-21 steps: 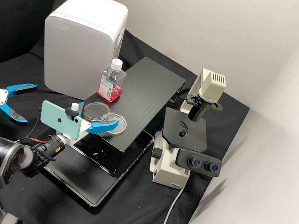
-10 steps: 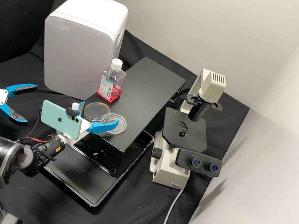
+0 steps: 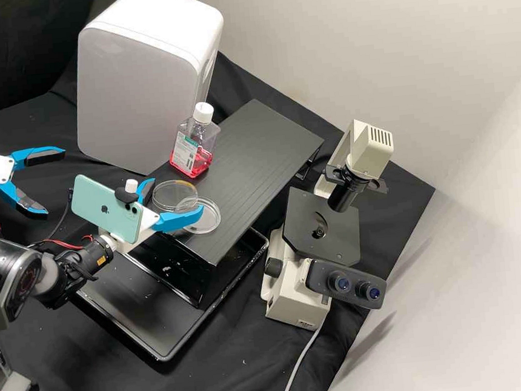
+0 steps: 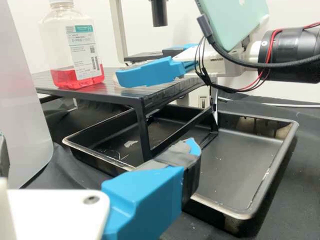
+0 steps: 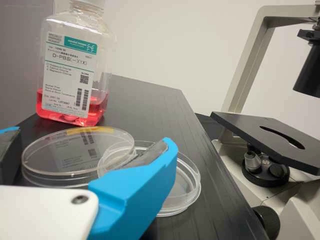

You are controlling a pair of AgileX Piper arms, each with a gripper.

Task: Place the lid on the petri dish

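Right wrist view: the clear lid [image 5: 75, 152] sits between the right gripper's fingers, one edge overlapping the rim of the open petri dish [image 5: 182, 185]. The high view leaves that overlap unclear.

High view: the right gripper [image 3: 175, 198] is narrowed onto the lid, above the black platform [image 3: 256, 147] and near the bottle [image 3: 192, 143] of pink liquid. The left gripper [image 3: 52, 181] is spread wide and holds nothing, well apart from the dish.

Left wrist view: a black tray [image 4: 270, 165] lies under the platform.
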